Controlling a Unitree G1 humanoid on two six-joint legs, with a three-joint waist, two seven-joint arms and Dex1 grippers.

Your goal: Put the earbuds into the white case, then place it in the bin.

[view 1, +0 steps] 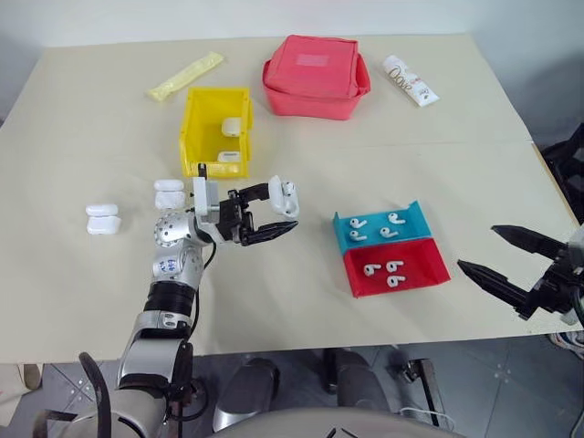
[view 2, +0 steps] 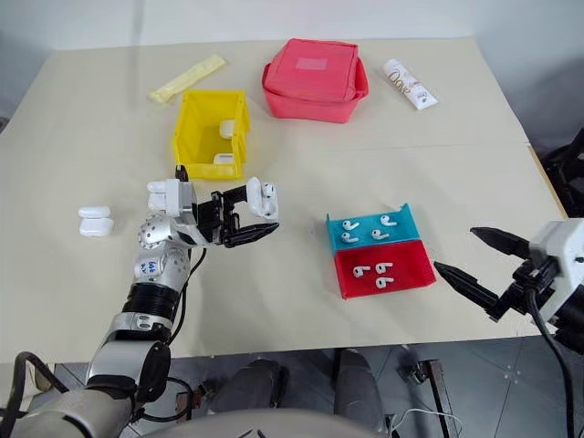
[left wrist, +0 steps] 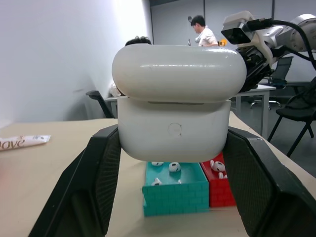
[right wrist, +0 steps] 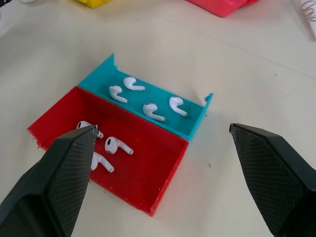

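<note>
Your left gripper (view 1: 274, 217) is clamped on the glossy, rounded white case (view 1: 284, 196), held above the table (view 1: 91, 128) between the tall-walled yellow bin (view 1: 193, 123) and the shallow blue tray (view 1: 415, 222). Your right gripper (view 1: 497, 255) is spread wide and empty. Its wrist view shows the earbuds (right wrist: 148, 103) in both trays; the left wrist view shows the case's lid seam

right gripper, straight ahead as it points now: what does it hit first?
Likely the red tray holding earbuds. The open right gripper frames that tray in its wrist view, with the blue tray just beyond. Depth is unclear, so it might meet the table first.
</note>
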